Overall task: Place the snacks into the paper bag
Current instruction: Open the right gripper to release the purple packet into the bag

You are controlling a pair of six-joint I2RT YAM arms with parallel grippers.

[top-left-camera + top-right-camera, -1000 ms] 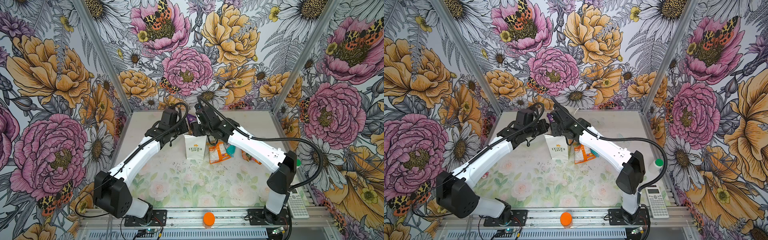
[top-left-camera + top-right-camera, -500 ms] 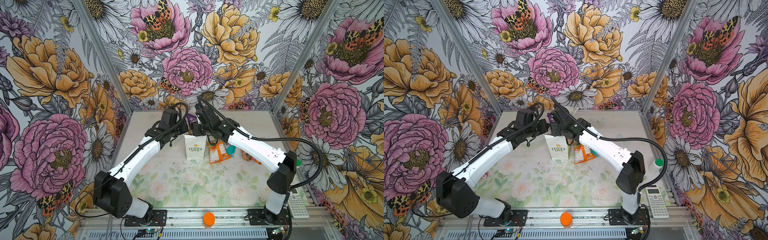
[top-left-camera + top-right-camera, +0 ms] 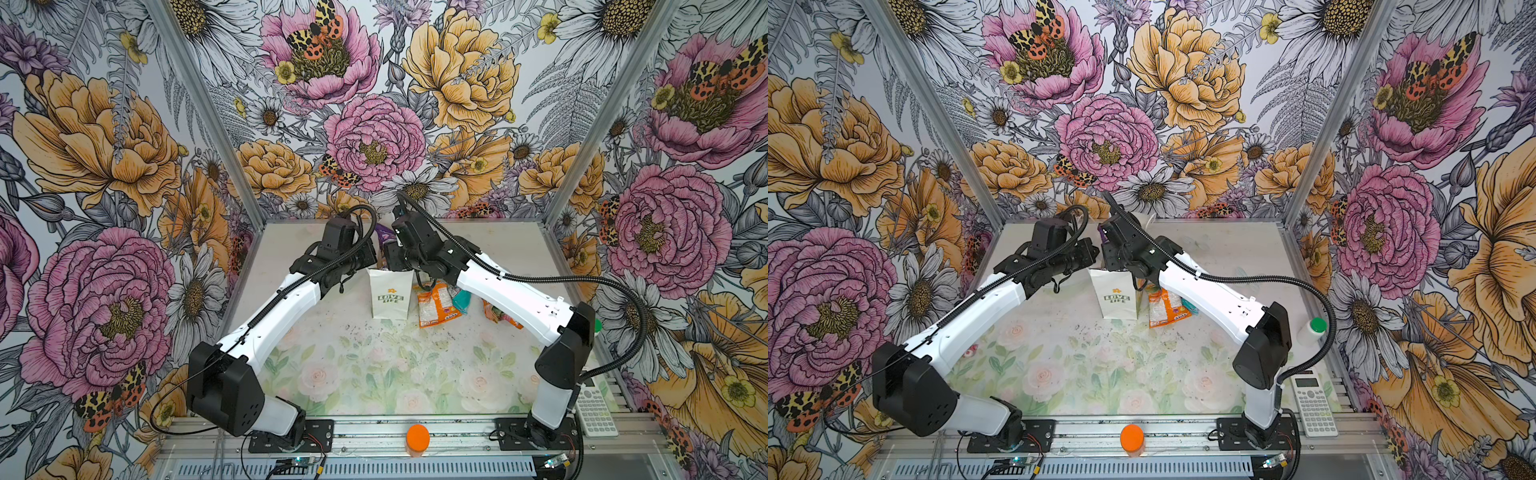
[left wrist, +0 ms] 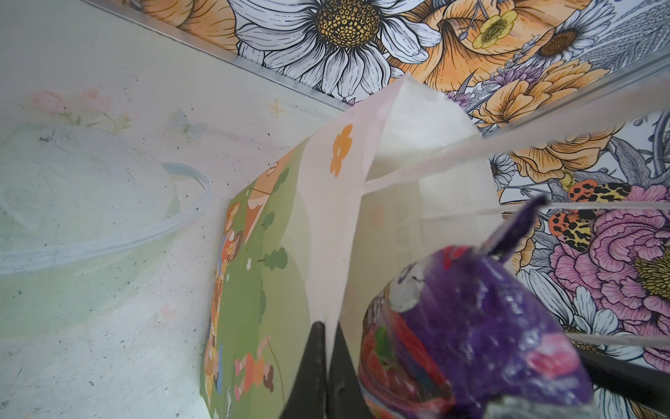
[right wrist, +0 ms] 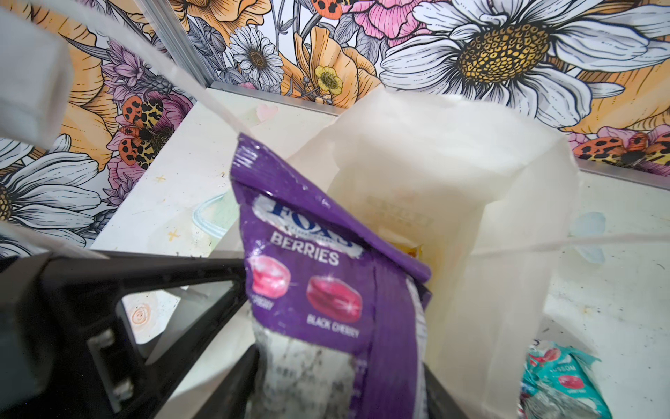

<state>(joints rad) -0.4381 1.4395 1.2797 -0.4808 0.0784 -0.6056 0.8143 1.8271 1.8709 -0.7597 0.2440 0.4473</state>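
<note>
The white paper bag [image 3: 390,297] [image 3: 1116,297] stands upright mid-table with its "LOVE LIFE" side toward the front. My left gripper [image 4: 327,328] is shut on the bag's rim, pinching the paper edge beside the green picture face [image 4: 253,290]. My right gripper [image 5: 342,377] holds a purple snack packet [image 5: 311,275] [image 4: 482,337] upright over the bag's open mouth [image 5: 435,203]. A bit of yellow packet [image 5: 411,250] shows inside the bag. On the table right of the bag lie an orange-and-white packet [image 3: 436,303], a teal packet [image 3: 462,300] [image 5: 558,381] and an orange one [image 3: 498,313].
A calculator [image 3: 594,409] and a white bottle with a green cap [image 3: 1312,328] are at the right edge. An orange lid [image 3: 417,436] rests on the front rail.
</note>
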